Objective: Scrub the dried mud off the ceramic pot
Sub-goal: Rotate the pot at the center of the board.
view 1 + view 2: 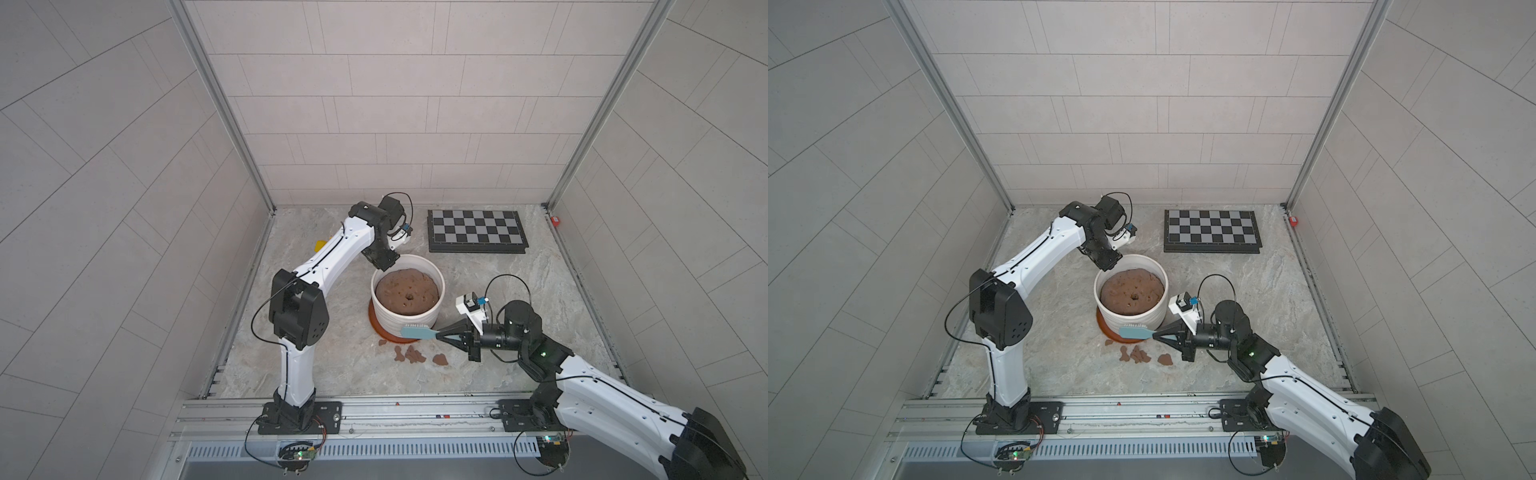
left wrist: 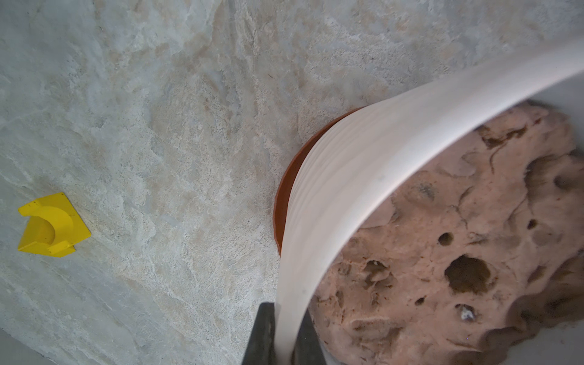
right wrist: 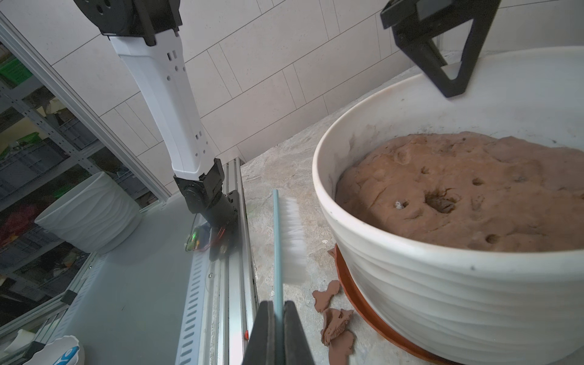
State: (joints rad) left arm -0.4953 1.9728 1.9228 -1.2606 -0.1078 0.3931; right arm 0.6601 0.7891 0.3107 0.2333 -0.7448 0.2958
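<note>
The ceramic pot [image 1: 405, 322] [image 1: 1133, 320], white and ribbed, stands on an orange-brown saucer [image 1: 376, 326] and holds a brown soil mound [image 1: 407, 289]. My left gripper [image 1: 384, 268] [image 2: 284, 335] is shut on the pot's far-left rim [image 2: 347, 177], one finger outside and one inside. My right gripper [image 1: 436, 333] [image 3: 278, 316] is shut on the handle of a light-blue brush [image 1: 417, 332] [image 3: 292, 240]. Its white bristles face the pot's front wall [image 3: 442, 300] with a small gap. Flakes of dried mud [image 1: 411, 355] [image 1: 1136, 355] [image 3: 335, 322] lie on the table in front of the saucer.
A folded chessboard [image 1: 476, 230] lies at the back right. A small yellow plastic piece [image 2: 50, 226] sits on the table left of the pot, mostly behind the left arm in both top views. An aluminium rail [image 1: 374, 411] bounds the front edge.
</note>
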